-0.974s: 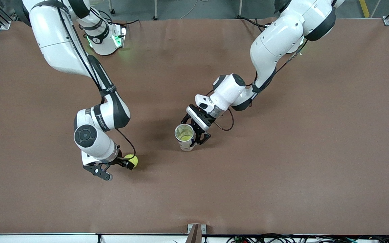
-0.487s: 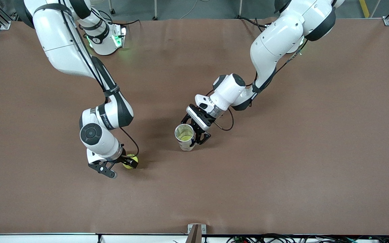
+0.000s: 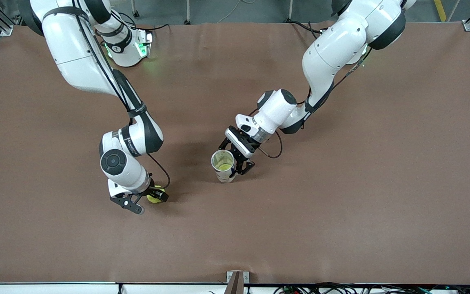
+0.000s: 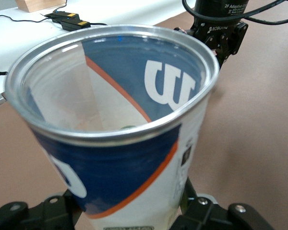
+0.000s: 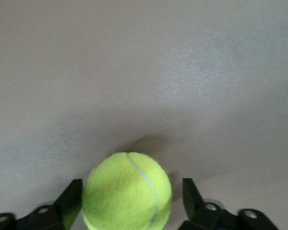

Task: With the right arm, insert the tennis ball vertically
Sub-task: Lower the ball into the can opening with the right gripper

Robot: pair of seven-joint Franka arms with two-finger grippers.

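A yellow-green tennis ball (image 3: 154,196) lies on the brown table (image 3: 341,204), nearer to the front camera than the can. My right gripper (image 3: 147,201) is low at the table and open, one finger on each side of the ball (image 5: 127,191). In the right wrist view one finger (image 5: 71,197) is close against the ball and the other finger (image 5: 192,195) stands apart from it. My left gripper (image 3: 237,163) is shut on an upright blue-and-white ball can (image 3: 223,165) near the table's middle. The can's open mouth (image 4: 110,81) faces up. Something yellow-green shows deep inside it.
The right arm's wrist and gripper (image 4: 220,29) show past the can in the left wrist view. Cables and a table clamp (image 3: 235,281) sit along the edge nearest the front camera.
My right gripper has shifted toward the can's end and slid over the ball, which now sits between its fingers instead of beside one. The left arm and can have not moved.
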